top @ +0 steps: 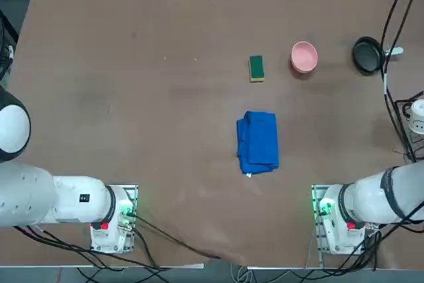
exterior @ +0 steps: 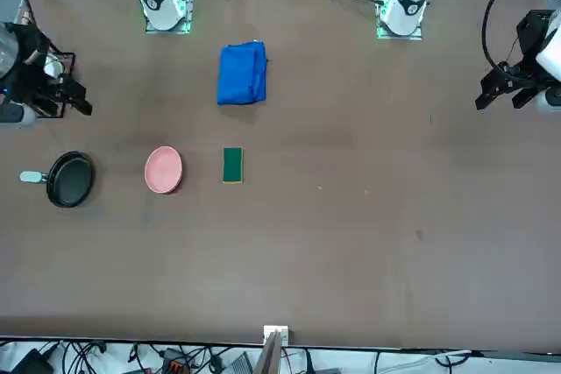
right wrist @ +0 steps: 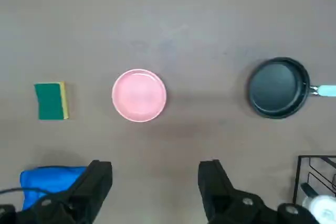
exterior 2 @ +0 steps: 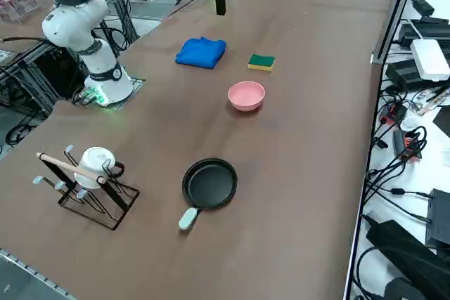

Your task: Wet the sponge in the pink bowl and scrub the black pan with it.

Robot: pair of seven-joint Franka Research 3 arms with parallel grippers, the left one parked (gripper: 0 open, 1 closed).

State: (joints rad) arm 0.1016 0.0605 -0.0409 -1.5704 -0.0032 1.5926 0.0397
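Hand [right wrist: 155,166] open, fingers wide apart, nothing between them; poised above the tabletop [top: 179,117], well clear of the rack [exterior 2: 98,198] with a white mug [exterior 2: 97,165] on it. Sponge [top: 256,69] lies green side up, yellow layer beneath, near the cloth [top: 258,142] and the bowl [top: 304,57], touching neither. Bowl upright, pale pink, between sponge and pan [top: 368,55]. Pan upright, black, pale handle [exterior 2: 188,218] pointing away from bowl. Cloth blue, folded.

Tabletop light: soft and even from above — faint shadow beside the round pale pink bowl [right wrist: 139,95]
White strip, top view's upper edge: bright
Wrist view: greyer, slightly hazy
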